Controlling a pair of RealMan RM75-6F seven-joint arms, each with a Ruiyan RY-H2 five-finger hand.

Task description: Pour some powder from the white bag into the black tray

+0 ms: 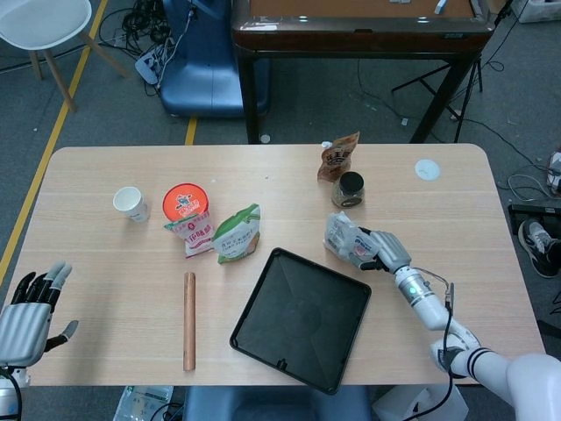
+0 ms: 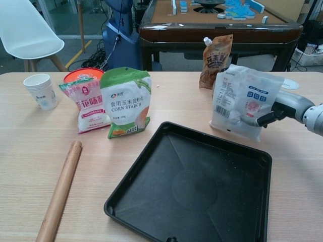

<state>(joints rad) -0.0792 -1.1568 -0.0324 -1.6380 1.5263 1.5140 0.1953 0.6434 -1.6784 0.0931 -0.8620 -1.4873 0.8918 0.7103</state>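
Note:
My right hand [image 1: 388,252] [image 2: 290,107] grips the white bag [image 1: 345,239] [image 2: 243,102] and holds it upright, lifted just above the table beyond the far right corner of the black tray [image 1: 302,318] [image 2: 194,186]. The tray lies empty on the table, turned at an angle. In the chest view the bag hides the dark jar behind it. My left hand [image 1: 26,314] hangs off the table's near left corner, holding nothing, with its fingers spread; the chest view does not show it.
A green corn starch bag [image 2: 125,103], a pink bag [image 2: 87,103], an orange-lidded tub [image 1: 185,199] and a paper cup [image 2: 41,91] stand at the left. A wooden rolling pin [image 1: 188,320] lies left of the tray. A brown pouch [image 2: 215,60] and a dark jar [image 1: 349,189] stand behind the white bag.

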